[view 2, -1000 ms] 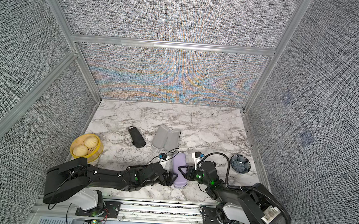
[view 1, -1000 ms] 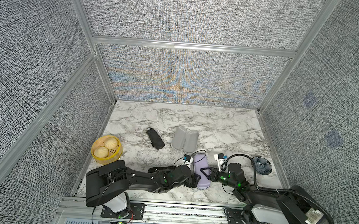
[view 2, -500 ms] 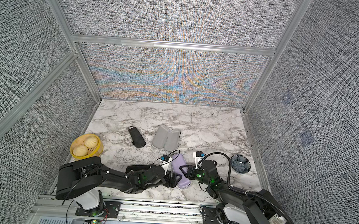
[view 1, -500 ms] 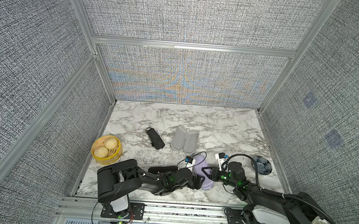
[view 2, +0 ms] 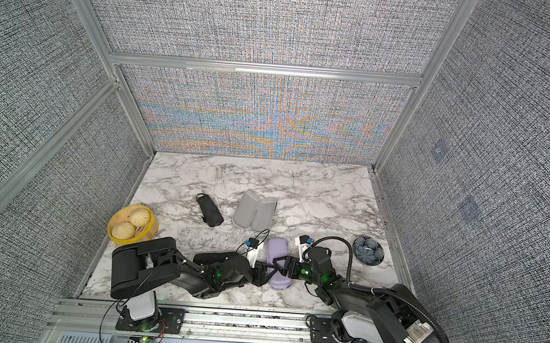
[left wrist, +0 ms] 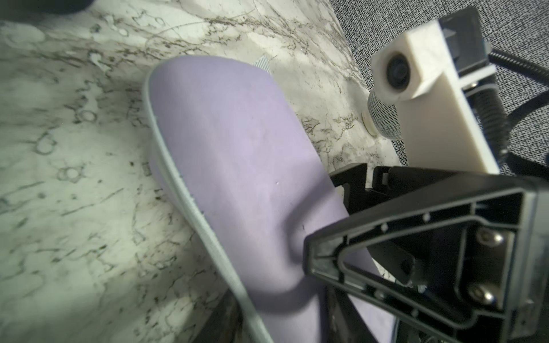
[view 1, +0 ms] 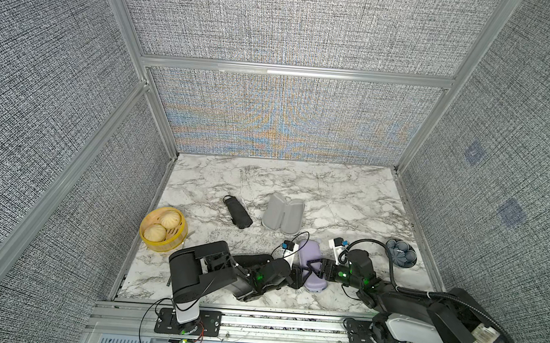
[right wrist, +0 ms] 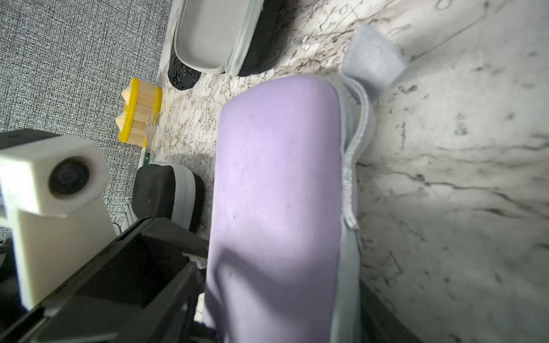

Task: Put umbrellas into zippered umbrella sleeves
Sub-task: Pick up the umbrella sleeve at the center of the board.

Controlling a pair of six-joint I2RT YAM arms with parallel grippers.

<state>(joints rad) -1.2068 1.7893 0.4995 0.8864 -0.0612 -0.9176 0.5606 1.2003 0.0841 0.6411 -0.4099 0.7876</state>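
Both arms lie low at the front of the marble table (view 1: 332, 189) and meet over the lavender case (view 1: 309, 251). It rests flat and shut, its long side running away from me. The left gripper (view 1: 298, 276) comes at it from one flank and the right gripper (view 1: 317, 270) from the other. I read this as one side steadying the shell while the other works the zip. I cannot tell whether either pair of fingers is clenched on the case or standing loose beside it. The top views lose the tips in black, and each wrist view shows mostly lavender shell.

Along one long edge the grey zip tape (right wrist: 352, 178) looks ruffled, and a grey tab (right wrist: 374, 56) sticks out at the far end, so I judge the closing unfinished. Its umbrella is nowhere in sight; I take it to be inside.

A black case (right wrist: 160, 193), shut, lies just beside the left arm. Further back the black umbrella (view 1: 237, 211) lies loose near the open case (view 1: 283, 214), grey lining up. That pair is not yet done.

The lavender case sits close to the front edge, so I have little slack toward me, but the back of the table is free. The yellow basket (view 1: 163, 225) hugs the left wall and the dark bowl (view 1: 401, 253) sits by the right, both well apart from the work.
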